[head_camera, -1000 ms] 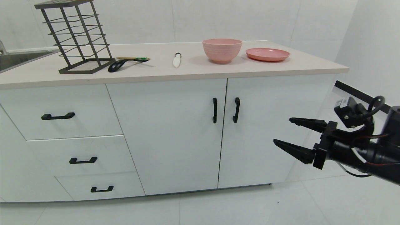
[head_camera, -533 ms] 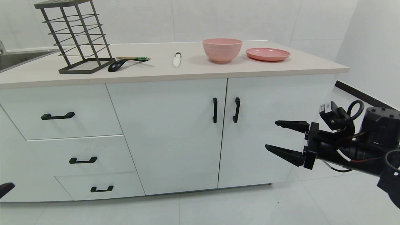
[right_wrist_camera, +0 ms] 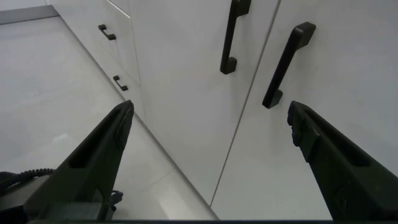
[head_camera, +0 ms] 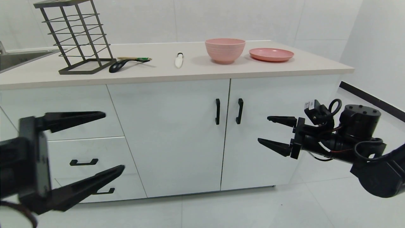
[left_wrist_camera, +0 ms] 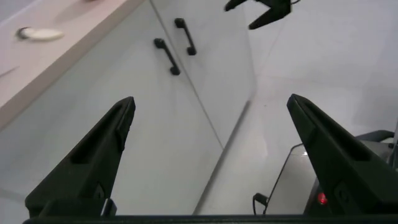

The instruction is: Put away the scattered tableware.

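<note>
Nothing stowed: round pink bowl (head_camera: 225, 50) and flat pink plate (head_camera: 271, 54) sit on the beige bench (head_camera: 190, 71), above left tool (head_camera: 114, 141) and right tool (head_camera: 263, 129), both spread, empty.

The head view looks forward and down from well back at the countertop (head_camera: 196, 69) and the white cabinet front (head_camera: 171, 136). Both wrist views face that front from lower down, the right one nearer. All three views share the two door handles (head_camera: 217, 111).

sink (head_camera: 19, 58): cut by left edge | rack (head_camera: 83, 40): top cropped | left tool (head_camera: 114, 141): base off-frame
</note>
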Controlling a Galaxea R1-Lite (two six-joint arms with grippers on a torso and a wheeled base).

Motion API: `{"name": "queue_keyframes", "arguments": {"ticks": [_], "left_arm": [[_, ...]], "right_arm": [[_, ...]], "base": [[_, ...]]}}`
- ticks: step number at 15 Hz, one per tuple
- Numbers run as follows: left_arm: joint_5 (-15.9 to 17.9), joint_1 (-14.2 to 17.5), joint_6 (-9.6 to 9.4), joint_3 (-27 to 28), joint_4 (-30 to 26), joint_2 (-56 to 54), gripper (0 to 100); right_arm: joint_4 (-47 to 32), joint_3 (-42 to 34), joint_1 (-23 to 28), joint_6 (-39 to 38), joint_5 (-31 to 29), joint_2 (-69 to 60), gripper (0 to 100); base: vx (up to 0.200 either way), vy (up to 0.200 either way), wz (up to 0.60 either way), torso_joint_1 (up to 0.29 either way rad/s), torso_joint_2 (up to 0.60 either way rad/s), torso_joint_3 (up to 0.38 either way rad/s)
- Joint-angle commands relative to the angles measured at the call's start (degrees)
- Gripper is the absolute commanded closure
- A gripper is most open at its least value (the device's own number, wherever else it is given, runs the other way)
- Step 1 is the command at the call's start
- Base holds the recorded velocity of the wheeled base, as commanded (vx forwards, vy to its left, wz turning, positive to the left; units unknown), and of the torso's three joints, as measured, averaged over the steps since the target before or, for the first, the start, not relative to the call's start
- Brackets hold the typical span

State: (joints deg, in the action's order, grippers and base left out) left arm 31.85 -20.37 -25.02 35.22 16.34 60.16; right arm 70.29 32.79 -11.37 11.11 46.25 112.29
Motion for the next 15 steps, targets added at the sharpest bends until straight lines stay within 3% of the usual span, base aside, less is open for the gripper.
{"name": "queue_keyframes", "arguments": {"ticks": [1,2,4,5,6,8,10,12,13,15], "left_arm": [[1.7,-3.6,-1.44,6.6,1.2,13.8,0],[1.9,-4.8,0.32,10.6,5.6,21.8,0],[2.0,-8.4,5.94,14.3,9.9,28.3,0],[2.3,-11.7,10.69,17.1,11.8,32.7,0],[2.8,-14.1,13.50,19.6,12.8,36.2,0],[2.4,-16.4,13.50,25.1,15.6,45.0,0],[2.1,-17.5,11.74,27.2,19.3,49.3,0],[1.4,-17.6,11.74,28.7,20.1,52.0,0],[3.0,-17.7,12.18,30.0,20.4,53.4,0],[3.0,-17.3,12.53,32.4,21.5,55.8,0]], "right_arm": [[0.5,1.5,-0.1,0.1,0.0,3.5,0],[0.7,4.8,-0.1,0.3,0.8,5.7,0],[0.8,9.7,-0.1,0.4,3.8,8.6,0],[0.7,13.0,-0.1,0.4,4.4,10.4,0],[0.7,15.3,-0.1,0.3,4.7,12.0,0],[0.7,19.1,-0.1,0.2,8.8,15.2,0],[0.8,21.4,0.0,0.2,9.2,17.2,0],[0.7,23.5,0.4,0.2,9.6,18.6,0],[0.7,25.1,0.6,0.2,9.9,19.8,0],[0.8,27.1,0.7,0.1,11.8,22.4,0]], "base": [[0.000,0.000,0.00,0.000,0.00,0.000],[0.000,0.000,0.00,0.000,0.00,0.000],[0.000,0.000,0.00,0.000,0.00,0.000],[0.000,0.000,0.00,0.000,0.00,0.000],[0.000,0.000,0.00,0.000,0.00,0.000],[0.000,0.000,0.00,0.000,0.00,0.000],[0.000,0.000,0.00,0.000,0.00,0.000],[0.000,0.000,0.00,0.000,0.00,0.000],[0.000,0.000,0.00,0.000,0.00,0.000],[0.000,0.000,0.00,0.000,0.00,0.000]]}}
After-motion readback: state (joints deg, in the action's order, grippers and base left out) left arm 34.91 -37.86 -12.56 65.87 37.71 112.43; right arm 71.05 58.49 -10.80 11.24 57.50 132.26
